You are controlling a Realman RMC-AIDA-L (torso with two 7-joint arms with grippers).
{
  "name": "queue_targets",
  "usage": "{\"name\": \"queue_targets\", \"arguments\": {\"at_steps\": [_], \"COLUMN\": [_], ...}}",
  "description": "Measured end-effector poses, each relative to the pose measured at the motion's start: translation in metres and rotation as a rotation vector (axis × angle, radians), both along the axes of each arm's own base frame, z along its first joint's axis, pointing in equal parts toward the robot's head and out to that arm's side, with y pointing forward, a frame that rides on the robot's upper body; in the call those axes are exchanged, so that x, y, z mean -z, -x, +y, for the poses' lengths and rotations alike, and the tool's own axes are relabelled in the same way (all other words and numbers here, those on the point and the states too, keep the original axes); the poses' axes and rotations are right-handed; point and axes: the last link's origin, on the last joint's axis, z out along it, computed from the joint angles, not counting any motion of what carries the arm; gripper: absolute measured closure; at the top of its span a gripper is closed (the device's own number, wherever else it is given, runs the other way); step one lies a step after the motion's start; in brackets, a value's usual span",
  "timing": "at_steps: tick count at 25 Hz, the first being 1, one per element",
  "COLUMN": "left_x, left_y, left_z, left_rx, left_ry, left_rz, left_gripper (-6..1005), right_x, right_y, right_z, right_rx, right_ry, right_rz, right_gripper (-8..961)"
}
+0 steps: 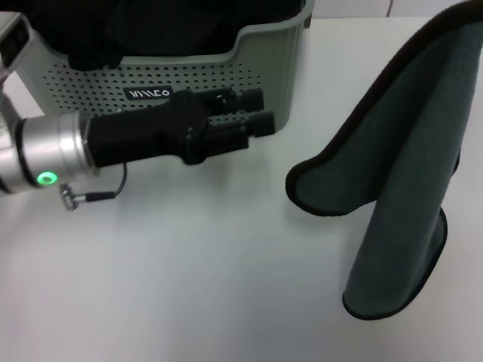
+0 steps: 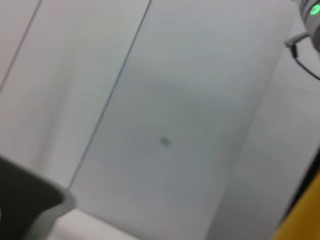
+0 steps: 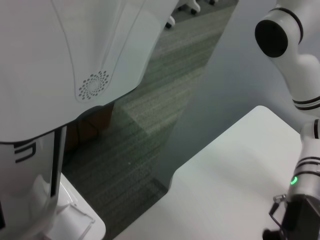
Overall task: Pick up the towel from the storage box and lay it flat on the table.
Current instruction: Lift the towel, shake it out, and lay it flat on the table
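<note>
The left gripper (image 1: 255, 111) is reaching across the table (image 1: 189, 286) from nine o'clock in the head view, its two black fingers (image 1: 249, 99) part open and nearly parallel with a gap between them. They are holding nothing. The fingertips are sitting just in front of the basket (image 1: 268, 56), near its front right corner, and whether they are touching its dotted wall cannot be told. A green light is glowing on the silver wrist ring behind the gripper, and a thin cable is looping off it above the tabletop.

The towel (image 1: 407, 188) is hanging at three o'clock, out of the basket and well apart from the left gripper. Its upper part is running off the top right edge of the head view, so the right gripper is not showing and its jaws cannot be judged. One rounded corner is folding out toward the middle of the table, and the lowest lobe is drooping down at five o'clock, seemingly reaching the tabletop.

The basket is sitting at eleven to twelve o'clock with its black label (image 1: 148, 93) facing forward. Dark cloth (image 1: 151, 26) is lying inside it.
</note>
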Motion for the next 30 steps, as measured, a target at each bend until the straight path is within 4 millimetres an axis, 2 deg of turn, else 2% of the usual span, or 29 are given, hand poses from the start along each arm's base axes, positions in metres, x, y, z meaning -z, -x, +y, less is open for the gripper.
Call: {"name": "queue_targets", "arguments": {"at_steps": [9,16,30], "left_x": [-0.008,0.008,0.017], "left_y": [0.005,0.004,0.007], "left_z": [-0.022,-0.032,-0.039], "left_rx": [0.047,0.088,0.084], "left_ry": [0.053,0.118,0.149], "left_rz": [-0.062,-0.012,0.004], "left_gripper": [458,459,460], "right_x": [0.004,0.006,0.007], "right_y": [0.004,0.009,0.013], "right_z": [-0.008,-0.011,-0.019], "right_rx": [-0.061,-0.089,-0.129], "right_ry": [-0.005,-0.005,-0.012], "right_rz": [0.027,0.041,0.056], "right_gripper": [837,834,829]}}
